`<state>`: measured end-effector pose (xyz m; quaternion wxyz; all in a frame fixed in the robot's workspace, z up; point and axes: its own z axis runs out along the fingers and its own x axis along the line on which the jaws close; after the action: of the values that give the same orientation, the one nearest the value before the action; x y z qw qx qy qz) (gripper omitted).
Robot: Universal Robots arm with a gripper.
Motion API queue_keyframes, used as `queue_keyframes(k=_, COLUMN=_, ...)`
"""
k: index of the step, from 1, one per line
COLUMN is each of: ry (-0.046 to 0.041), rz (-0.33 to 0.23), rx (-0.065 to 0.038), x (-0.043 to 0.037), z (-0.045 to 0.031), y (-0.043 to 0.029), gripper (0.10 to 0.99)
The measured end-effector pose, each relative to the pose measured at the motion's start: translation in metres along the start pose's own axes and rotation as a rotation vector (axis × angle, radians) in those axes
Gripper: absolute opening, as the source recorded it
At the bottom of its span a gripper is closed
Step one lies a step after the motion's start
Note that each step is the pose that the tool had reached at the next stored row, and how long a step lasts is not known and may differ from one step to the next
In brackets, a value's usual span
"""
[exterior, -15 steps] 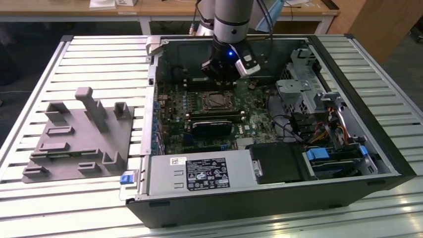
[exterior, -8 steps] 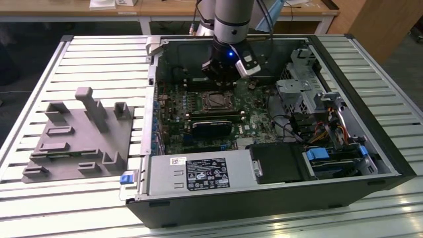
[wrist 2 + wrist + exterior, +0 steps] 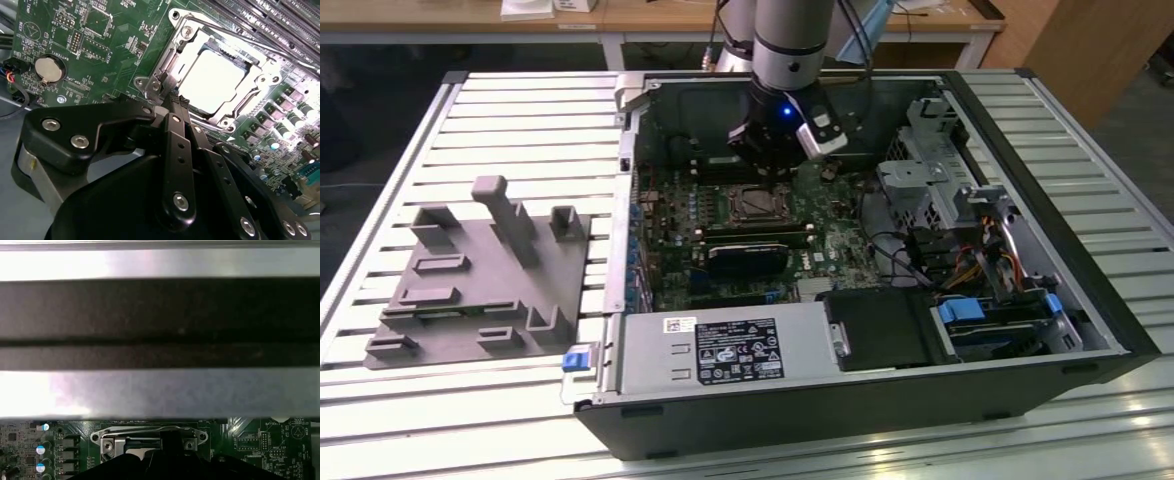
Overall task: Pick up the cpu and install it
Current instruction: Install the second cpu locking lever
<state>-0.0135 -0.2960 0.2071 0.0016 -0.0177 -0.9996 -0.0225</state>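
The chip (image 3: 212, 82) sits flat in the socket (image 3: 220, 75) on the green board (image 3: 100, 30), inside the open computer case (image 3: 1067, 290) on the table (image 3: 520, 110). The tool (image 3: 176, 102) hangs just beside the socket's edge, its fingers pressed together and holding nothing. The chip looks light, thin, stiff and easy to harm. I would pinch it by two side edges, not the shiny top.
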Motion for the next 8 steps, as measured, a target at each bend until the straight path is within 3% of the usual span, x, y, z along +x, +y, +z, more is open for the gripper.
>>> queue_keyframes(k=4, ry=0.0001, rz=0.0, rx=0.0, x=0.0, z=-0.0035, y=-0.0002, gripper=0.106)
queue_keyframes(k=8, ry=0.0, rz=0.0, rx=0.0, x=0.0, z=-0.0132, y=0.0001, gripper=0.106)
